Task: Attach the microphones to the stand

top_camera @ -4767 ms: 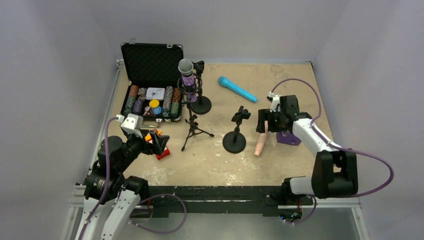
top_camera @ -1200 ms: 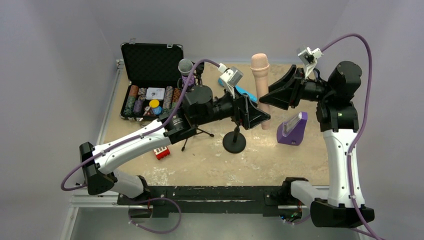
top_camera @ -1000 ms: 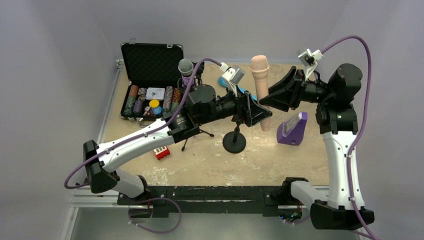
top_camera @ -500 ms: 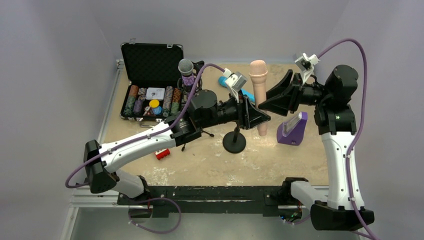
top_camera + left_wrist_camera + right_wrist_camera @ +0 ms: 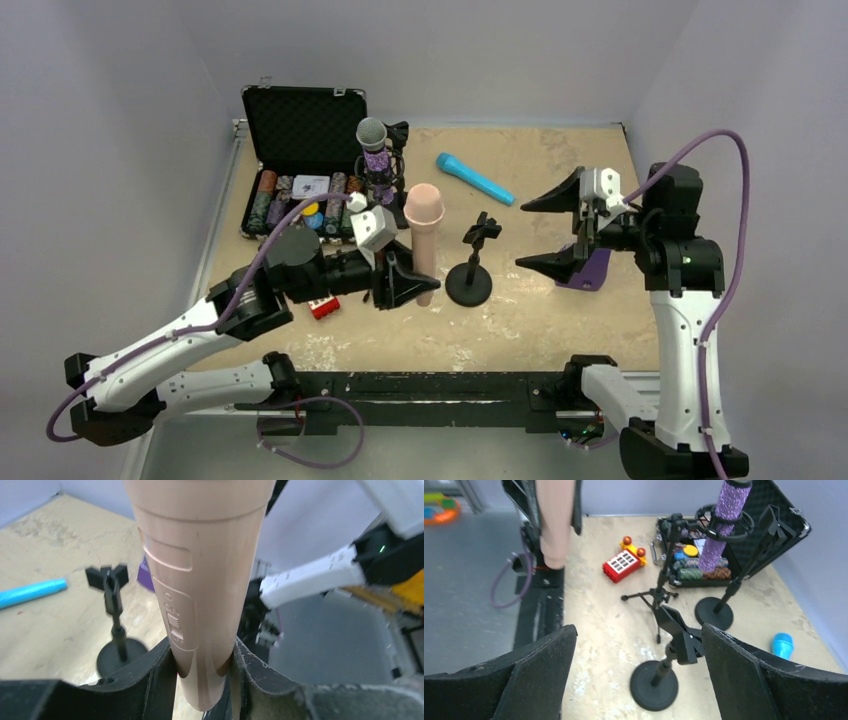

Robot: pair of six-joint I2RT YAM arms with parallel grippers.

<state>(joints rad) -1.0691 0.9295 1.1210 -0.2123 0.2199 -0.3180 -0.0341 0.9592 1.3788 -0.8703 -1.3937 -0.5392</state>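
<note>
My left gripper (image 5: 408, 287) is shut on the lower handle of the pale pink microphone (image 5: 424, 238), which stands upright, head up, just left of the empty round-base clip stand (image 5: 470, 281). In the left wrist view the fingers clamp the pink microphone (image 5: 200, 580) near its tail, at my left gripper (image 5: 202, 680). The right gripper (image 5: 521, 235) hangs open and empty to the right of that stand (image 5: 672, 650), its fingers (image 5: 539, 675) spread wide. A glittery purple microphone (image 5: 375, 150) sits in the tripod stand (image 5: 386, 255). The blue microphone (image 5: 474, 178) lies on the table behind.
An open black case of poker chips (image 5: 305, 190) stands at the back left. A second round-base stand (image 5: 403, 207) is next to the tripod. A red toy (image 5: 324, 306) lies by the left arm. A purple block (image 5: 592, 268) sits behind the right gripper.
The right gripper let go of the pink microphone and opened wide. The left gripper closed on it and carried it left, beside the clip stand.
</note>
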